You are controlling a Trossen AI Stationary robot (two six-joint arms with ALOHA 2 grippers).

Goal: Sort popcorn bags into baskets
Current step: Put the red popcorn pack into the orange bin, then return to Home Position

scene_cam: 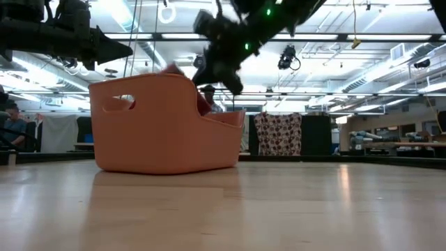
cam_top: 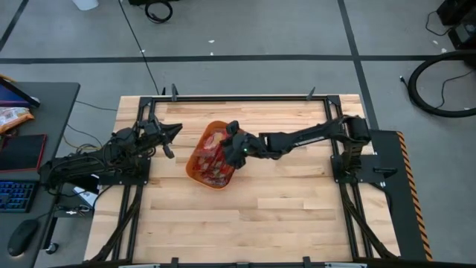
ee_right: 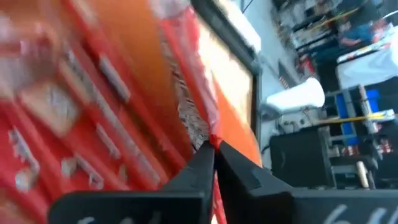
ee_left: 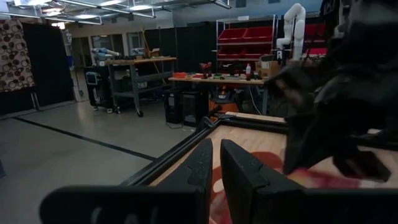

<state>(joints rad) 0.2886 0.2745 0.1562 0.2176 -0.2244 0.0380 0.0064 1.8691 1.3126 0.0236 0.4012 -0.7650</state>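
The basket (cam_top: 195, 165), an orange tub, is set on the wooden table (cam_top: 282, 216) left of centre, turned at a slight diagonal in the high view. It is filled with red popcorn bags (cam_top: 213, 158), which are piled loosely inside; no bags are seen on the bare table. In the low view the basket (scene_cam: 160, 125) is shown resting flat on the table (scene_cam: 279, 209), with a handle slot in the tall near wall and a lower rim toward the right. The right arm is extended across the table from the right side, and the right gripper (cam_top: 233, 146) is positioned over the basket's right edge. In the right wrist view the right gripper (ee_right: 214, 148) is seen with its fingers (ee_right: 194, 165) pressed together on the edge of one bag (ee_right: 193, 81), a red packet with a crinkled border, held just above the other bags (ee_right: 68, 112) and beside the orange wall. In the low view that gripper (scene_cam: 221, 66) is raised above the basket rim. The left arm is parked at the table's left edge, with the left gripper (cam_top: 168, 134) pointed toward the basket and clear of it. In the left wrist view its fingers (ee_left: 239, 171) are nearly together, with a narrow gap between them and nothing held.
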